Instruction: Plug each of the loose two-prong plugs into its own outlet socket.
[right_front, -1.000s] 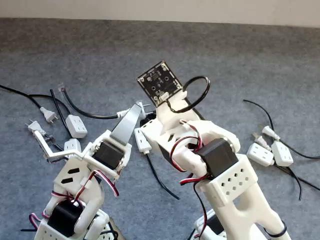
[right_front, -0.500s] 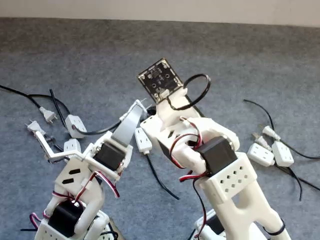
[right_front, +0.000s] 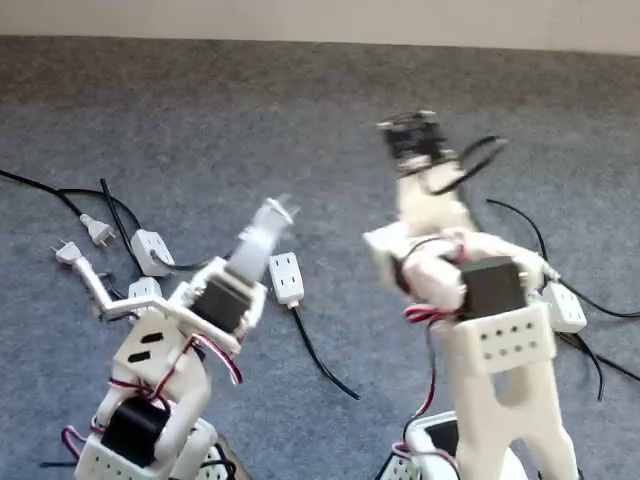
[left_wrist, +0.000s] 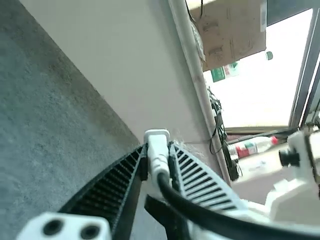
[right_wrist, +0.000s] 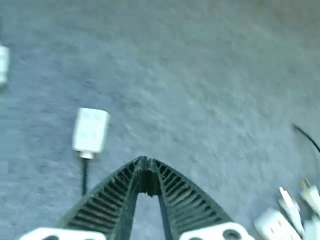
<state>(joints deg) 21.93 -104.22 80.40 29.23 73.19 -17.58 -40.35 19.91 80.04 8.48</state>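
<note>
Holding a white two-prong plug (right_front: 277, 209) in the air, the left pincer (right_front: 266, 222) sits mid-scene in the high view, above the grey carpet-textured surface (right_front: 330, 110). The nearest free target is a white rectangular outlet socket block on a black cord (right_front: 287, 277), just beside the left arm. My call for doing the step well: bring the plug down, turn the wrist so the prongs face the slot side, line up both prongs, then push straight without tilting. The block looks light and will likely slide unless the other arm pins it.

Count here:
- Four socket blocks: that one, a second socket block (right_front: 150, 250), a third socket block (right_front: 145, 290), and a fourth socket block (right_front: 566, 306) partly behind the right arm.
- Three plugs: the held one, a loose white plug (right_front: 97, 231) and another loose plug (right_front: 67, 252).
- More may be hidden by the right arm.

In the left wrist view, the left pincer is clamped on the plug body, with a thick black cord (left_wrist: 200, 210) trailing back toward the wrist. It is aimed up at a pale wall. The prongs are too small to tell, so check their orientation before descending.

In the right wrist view, the right pincer (right_wrist: 148, 167) has its fingers pressed together with nothing between them, above the surface. That leaves it free to brace a block. One corded socket block is near it. At the edge is a cluster of one socket block (right_wrist: 272, 222) and what look like two plug tips (right_wrist: 286, 197).
</note>
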